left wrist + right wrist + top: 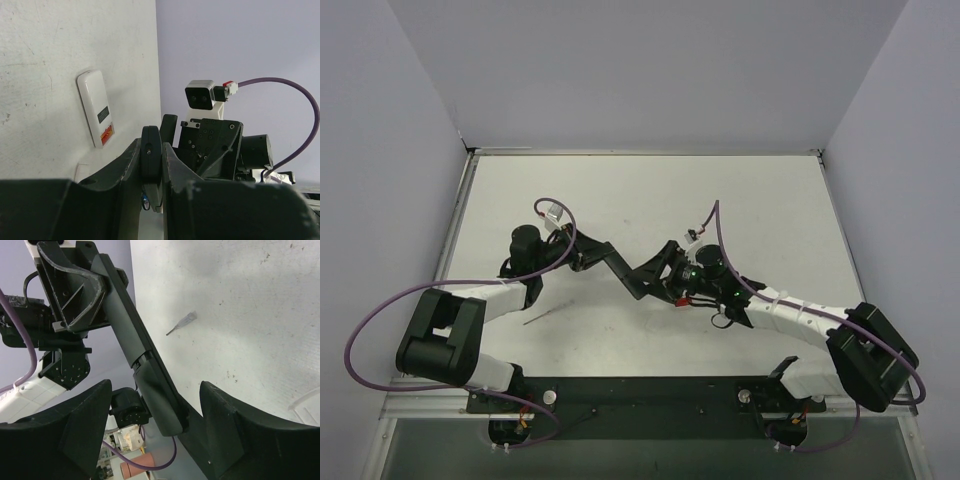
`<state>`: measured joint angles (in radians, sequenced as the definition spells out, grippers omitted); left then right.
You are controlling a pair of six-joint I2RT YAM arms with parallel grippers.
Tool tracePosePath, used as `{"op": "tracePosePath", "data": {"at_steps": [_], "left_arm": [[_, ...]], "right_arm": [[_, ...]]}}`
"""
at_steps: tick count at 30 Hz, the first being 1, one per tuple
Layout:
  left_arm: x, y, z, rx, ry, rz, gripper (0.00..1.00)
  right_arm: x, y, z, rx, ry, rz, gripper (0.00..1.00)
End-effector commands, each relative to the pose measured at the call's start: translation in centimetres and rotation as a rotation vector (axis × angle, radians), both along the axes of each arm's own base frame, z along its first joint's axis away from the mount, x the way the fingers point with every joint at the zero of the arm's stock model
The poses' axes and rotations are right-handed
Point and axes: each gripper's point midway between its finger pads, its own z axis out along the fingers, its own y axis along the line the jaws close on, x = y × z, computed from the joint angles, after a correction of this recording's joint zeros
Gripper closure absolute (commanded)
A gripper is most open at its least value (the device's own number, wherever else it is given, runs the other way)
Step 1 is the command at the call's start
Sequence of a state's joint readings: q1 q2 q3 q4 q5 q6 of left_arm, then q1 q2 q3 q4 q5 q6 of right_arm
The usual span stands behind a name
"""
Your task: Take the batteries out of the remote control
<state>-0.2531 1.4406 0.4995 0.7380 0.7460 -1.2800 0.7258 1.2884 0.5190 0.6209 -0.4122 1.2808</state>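
Robot lab cell: white table (620, 190) boxed by plain walls (650, 70), arms (780, 315) on black rail (640, 395), purple cables (280, 79).

Legible text: none. White rectangular casing (95, 102) lying on the bench (45, 60): one small black label (103, 114) with pale print, one orange-red label (106, 135) near its lower end; lettering on both too small and blurred to read. Other two views: nothing readable

L arm (490, 300) comes in from lower left, R arm (790, 315) from lower right, wrists meeting mid-frame. L gripper (151, 155) clamped on remote control (125, 325); R gripper (155, 387) fingers spread wide either side of it
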Motion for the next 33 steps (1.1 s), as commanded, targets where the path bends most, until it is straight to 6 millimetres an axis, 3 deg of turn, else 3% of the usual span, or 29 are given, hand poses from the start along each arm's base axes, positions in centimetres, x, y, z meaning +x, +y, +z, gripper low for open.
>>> {"op": "tracePosePath", "data": {"at_steps": [1, 6, 10, 16, 33], "left_arm": [[-0.3, -0.3, 2.8, -0.039, -0.104, -0.024, 1.00], [-0.2, -0.4, 3.0, -0.050, -0.102, -0.024, 1.00], [0.0, -0.3, 3.1, -0.049, -0.110, -0.019, 1.00], [0.7, -0.3, 3.2, -0.043, -0.114, -0.010, 1.00], [1.7, -0.2, 3.0, -0.032, -0.114, 0.002, 1.00]], "right_arm": [[1.0, 1.1, 2.1, 0.054, -0.053, 0.020, 0.36], [1.0, 1.4, 1.8, 0.072, -0.048, 0.026, 0.41], [0.8, 1.4, 1.3, 0.080, -0.037, 0.032, 0.58], [-0.3, 0.6, 0.1, 0.084, -0.019, 0.033, 0.69], [-1.8, -1.3, -1.3, 0.044, -0.005, 0.013, 0.69]]}}
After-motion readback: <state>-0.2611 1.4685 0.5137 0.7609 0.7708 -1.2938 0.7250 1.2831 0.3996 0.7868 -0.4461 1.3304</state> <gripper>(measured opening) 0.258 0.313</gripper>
